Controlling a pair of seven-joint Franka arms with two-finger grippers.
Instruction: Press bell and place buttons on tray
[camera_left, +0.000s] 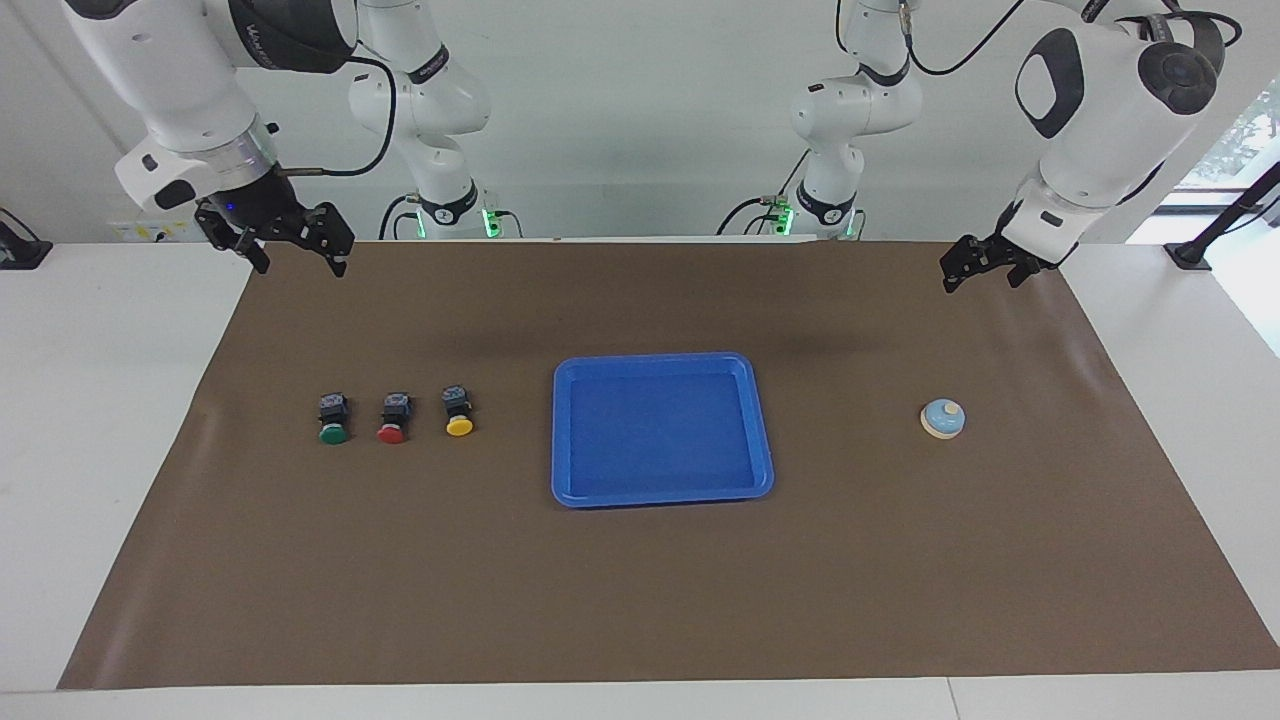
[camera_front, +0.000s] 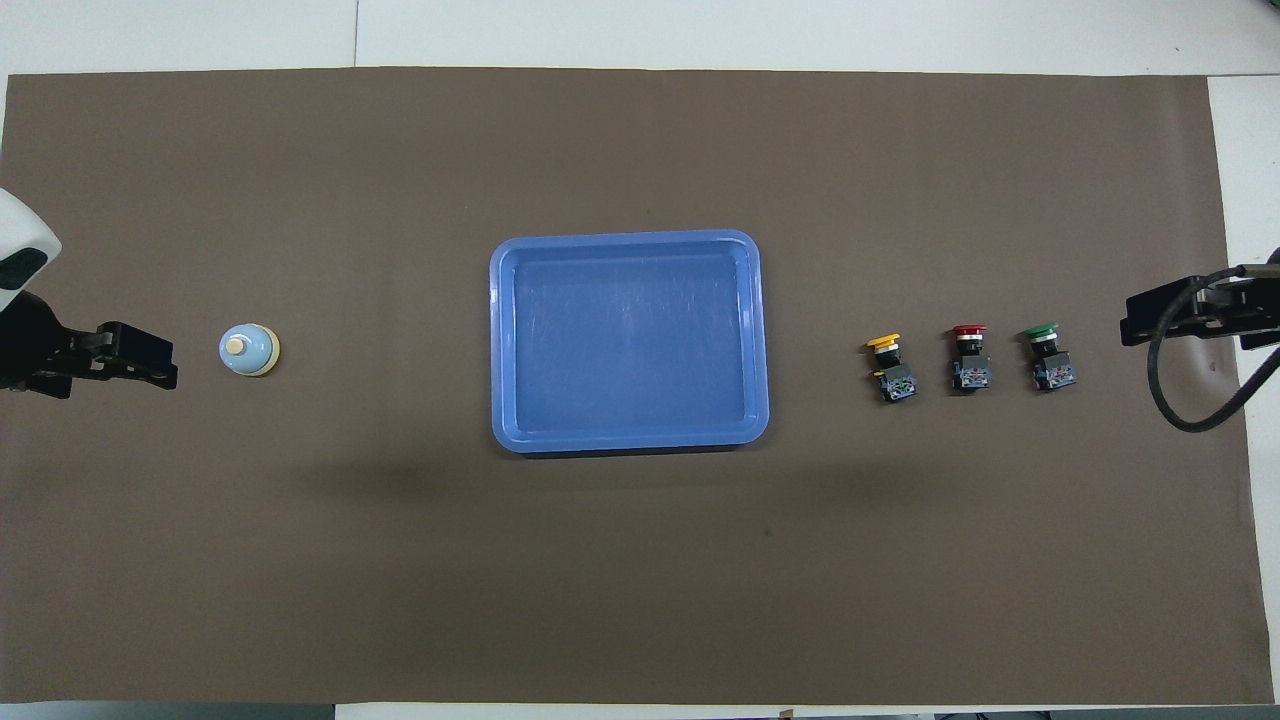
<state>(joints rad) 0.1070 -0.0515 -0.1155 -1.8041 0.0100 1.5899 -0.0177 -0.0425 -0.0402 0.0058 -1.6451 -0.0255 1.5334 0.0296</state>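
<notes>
Buttons lie on sides, caps pointing away from robots; left hand, right hand wide.

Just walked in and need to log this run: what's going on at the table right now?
Nothing is being handled yet. The left end effector hangs open in the air at the bell's end of the brown mat, above the mat's edge, clear of the bell. The right end effector waits open above the mat's edge at the other end. The green button, red button and yellow button lie in a row beside the blue tray, which holds nothing.
</notes>
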